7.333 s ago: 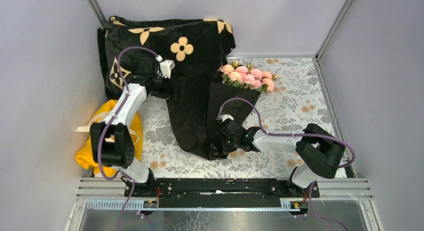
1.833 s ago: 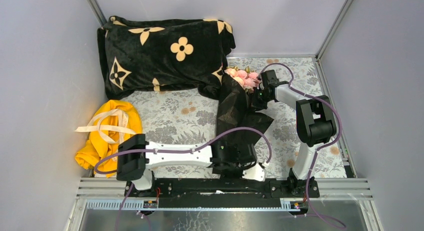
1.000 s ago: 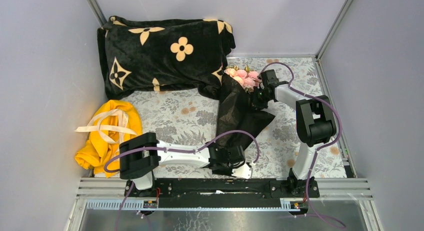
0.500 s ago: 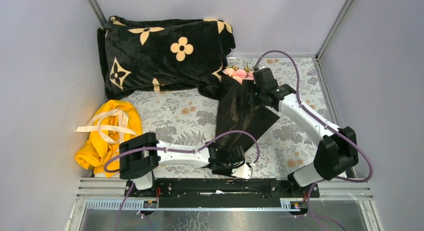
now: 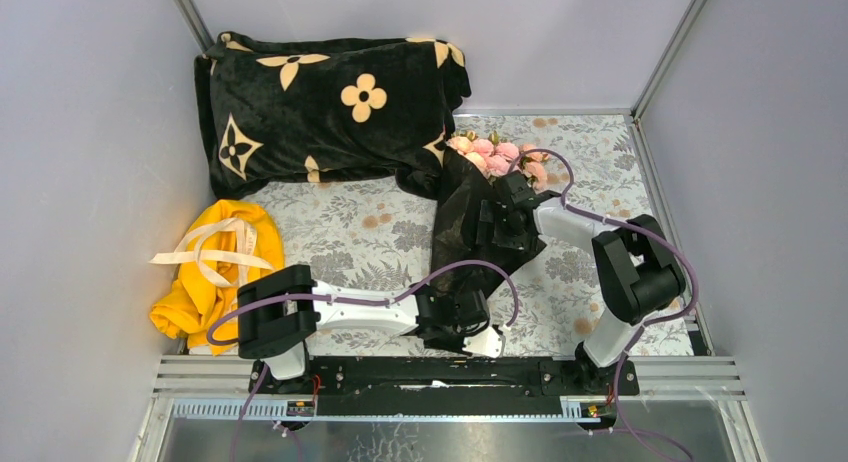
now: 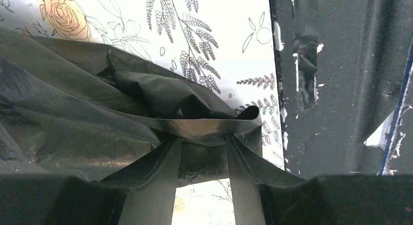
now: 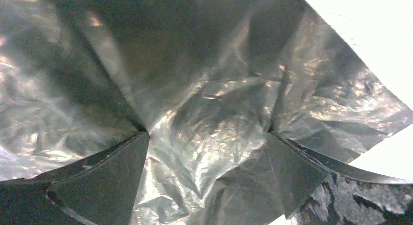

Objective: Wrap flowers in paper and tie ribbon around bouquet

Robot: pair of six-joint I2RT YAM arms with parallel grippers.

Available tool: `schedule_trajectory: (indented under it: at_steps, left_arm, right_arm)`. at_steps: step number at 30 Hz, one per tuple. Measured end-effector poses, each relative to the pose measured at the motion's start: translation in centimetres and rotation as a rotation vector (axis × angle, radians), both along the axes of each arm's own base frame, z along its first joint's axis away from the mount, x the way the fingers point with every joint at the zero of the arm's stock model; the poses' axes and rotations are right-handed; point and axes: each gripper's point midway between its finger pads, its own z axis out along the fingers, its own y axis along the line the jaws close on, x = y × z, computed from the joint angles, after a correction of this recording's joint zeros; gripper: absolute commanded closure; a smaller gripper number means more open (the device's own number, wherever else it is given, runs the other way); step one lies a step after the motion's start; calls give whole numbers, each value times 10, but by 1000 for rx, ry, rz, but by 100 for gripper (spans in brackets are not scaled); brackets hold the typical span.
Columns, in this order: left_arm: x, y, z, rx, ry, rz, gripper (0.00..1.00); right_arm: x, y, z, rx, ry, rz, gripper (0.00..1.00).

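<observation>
The bouquet stands as pink flowers (image 5: 490,154) topping a crinkled black paper (image 5: 458,207) cone that lies on the patterned tablecloth. My left gripper (image 5: 462,300) is part open over the cone's rolled lower end; in the left wrist view the paper (image 6: 73,113) bunches between its fingers (image 6: 165,159). My right gripper (image 5: 493,225) stands open over the cone's middle, its fingertips (image 7: 141,137) spread wide on the paper (image 7: 209,64) with nothing pinched. The cream ribbon (image 5: 215,244) lies in loops on the yellow cloth at the left.
A black blanket (image 5: 330,97) with tan flower marks is heaped at the back left, touching the bouquet's top. The yellow cloth (image 5: 205,292) sits by the left wall. The black base rail (image 5: 430,374) runs along the near edge, close beside the left gripper (image 6: 202,154).
My right gripper let go near the flowers, opened wide and came down the cone to its middle. The left gripper moved to the lower end.
</observation>
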Motion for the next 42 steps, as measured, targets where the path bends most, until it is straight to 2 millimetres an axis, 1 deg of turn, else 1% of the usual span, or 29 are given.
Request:
schedule_trajectory:
  at_steps: [2,3,6,8,10,12,14,19,21,23,24,26,28,30,32,34,35,36,37,38,39,41,42]
  left_arm:
    - [0,0,0,-4,-1,0,52]
    - [0,0,0,-4,-1,0,51]
    - [0,0,0,-12,-4,0,49]
    - [1,0,1,-19,-8,0,47]
    - [3,0,1,-26,-10,4,44]
    - [6,0,2,-35,-5,13,41]
    - [9,0,3,-46,15,29,38]
    - [20,1,6,-75,83,75,34]
    - [20,3,6,-76,102,82,30]
    - [18,3,8,-74,127,77,23]
    - [16,3,11,-76,141,75,20]
    - [16,2,18,-84,178,75,15]
    - [24,1,35,-114,229,101,11]
    - [42,-2,57,-169,263,151,10]
    - [78,-2,88,-249,271,237,9]
    - [116,10,115,-312,245,343,9]
    - [133,19,125,-334,231,393,9]
    - [152,34,136,-358,212,461,9]
    - [171,53,145,-374,191,537,9]
    - [183,71,150,-378,173,599,9]
    - [197,94,153,-378,157,677,10]
    - [222,153,154,-346,105,874,10]
    - [229,175,153,-324,82,945,10]
  right_arm:
    - [0,0,-8,40,19,-16,0]
    - [5,3,-6,79,2,-22,0]
    - [8,8,-3,168,-8,-36,1]
    - [14,16,0,244,-38,-39,4]
    - [21,28,3,324,-74,-28,10]
    - [24,39,5,394,-105,-17,18]
    - [26,47,6,453,-125,-12,29]
    - [30,59,-1,544,-137,-27,65]
    - [29,60,-5,561,-132,-44,80]
    - [28,62,-5,577,-130,-56,95]
    - [28,62,-4,586,-128,-64,100]
    - [28,63,-4,595,-125,-67,100]
    - [27,65,-2,606,-118,-69,100]
    - [26,66,-2,614,-112,-69,100]
    - [26,66,-1,617,-110,-71,100]
    - [24,66,1,618,-109,-74,100]
    - [23,66,2,618,-110,-74,100]
    - [22,65,5,618,-111,-73,100]
    - [21,64,7,616,-111,-73,100]
    - [19,64,9,613,-111,-70,100]
    - [18,63,10,610,-110,-68,100]
    - [15,61,12,598,-105,-62,100]
    - [14,60,12,592,-105,-59,100]
